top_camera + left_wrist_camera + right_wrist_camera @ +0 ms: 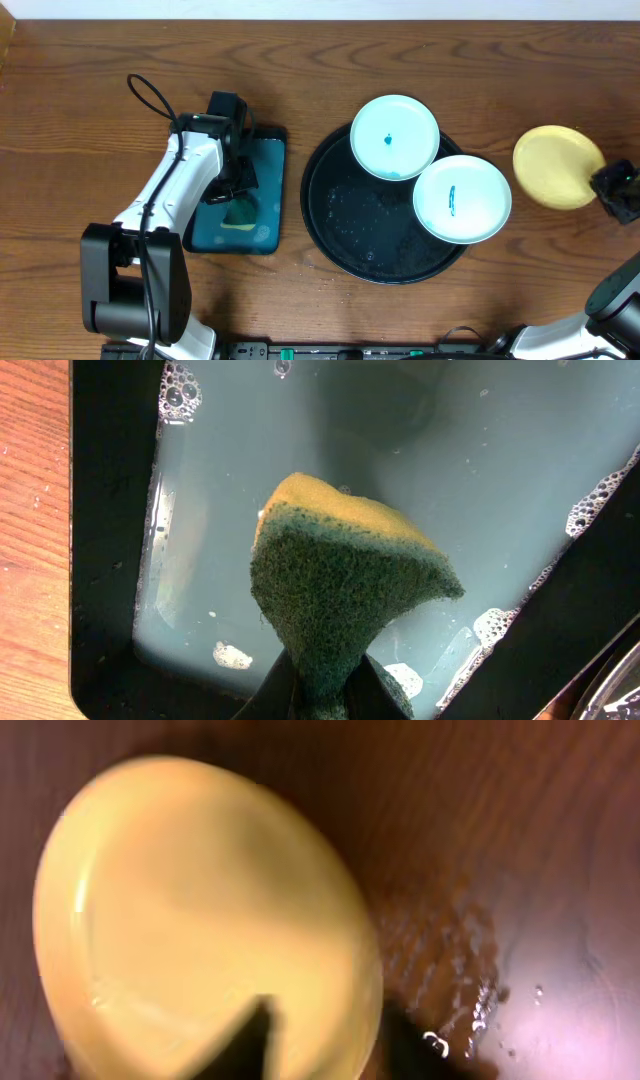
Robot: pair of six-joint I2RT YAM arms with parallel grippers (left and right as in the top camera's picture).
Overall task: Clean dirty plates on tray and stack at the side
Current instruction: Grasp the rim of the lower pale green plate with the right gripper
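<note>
The table carries everything, with the washing station on my left and the stacking spot on my right.

The black tray sits mid-table. Its bare floor is glossy and beaded with water, so it serves as the wet holding area.

The teal tray lies just left of it, apart from its rim, and holds soapy water with foam at the edges. It is placed within the left arm's reach for dipping.

Two plates rest on the black tray's upper right. The upper aqua plate overhangs the rim and the lower aqua plate overlaps its edge. Each has a blue smudge at its centre, so I judge both unwashed.

The yellow plate lies on the bare table well right of the black tray and shows no mark. I take it as the first of the side stack. A wet patch glistens on the wood beside it.

The sponge hangs over the soapy water, green face towards the camera, ready for loading.

The left gripper has its jaws clamped on the sponge's upper end.

The right gripper straddles the yellow plate's near rim. The wrist view is blurred, but its jaws are open and not pinching the rim.
</note>
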